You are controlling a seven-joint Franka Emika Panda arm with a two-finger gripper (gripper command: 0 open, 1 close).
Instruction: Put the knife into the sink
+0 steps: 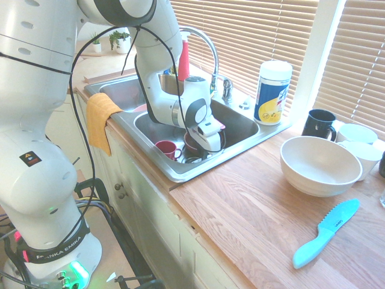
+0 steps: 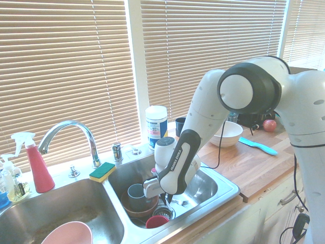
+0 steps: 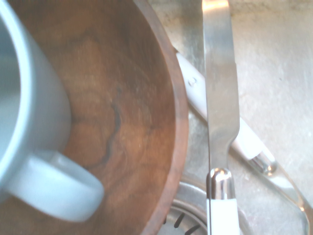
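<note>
The right basin of the steel sink holds my gripper, lowered among the dishes, its fingertips showing above the drain strainer. In the wrist view the knife, silver blade and white handle, runs up from the bottom edge over the sink floor beside a wooden bowl. Neither exterior view shows the knife, so whether it is held cannot be told. A grey-blue mug sits in that bowl. Another white-handled utensil lies under the knife.
A red cup stands near the basin's front. The faucet arches behind. On the counter are a white bowl, a light-blue plastic knife, a wipes canister and a black mug. A yellow cloth hangs over the rim.
</note>
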